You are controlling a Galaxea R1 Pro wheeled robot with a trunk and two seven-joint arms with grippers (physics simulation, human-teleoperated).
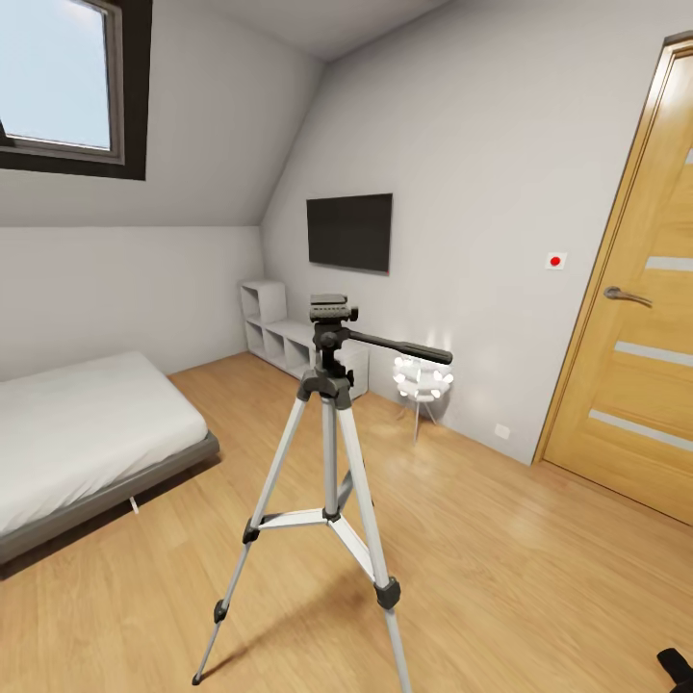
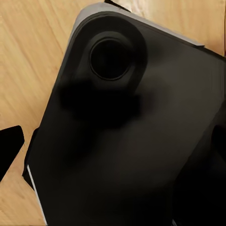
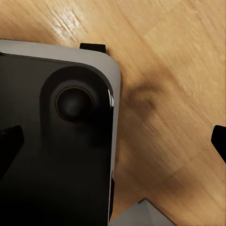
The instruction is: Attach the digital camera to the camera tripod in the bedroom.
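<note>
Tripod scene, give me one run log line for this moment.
camera tripod: upright on wood floor, mount plate bare | bed: to its left | door: shut, at right

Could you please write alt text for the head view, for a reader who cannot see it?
A tripod with silver legs and a bare dark head stands on the wood floor of a bedroom. Behind it are a wall TV, white cube shelves and a small lit lamp; a low bed is left, a wooden door right.
</note>
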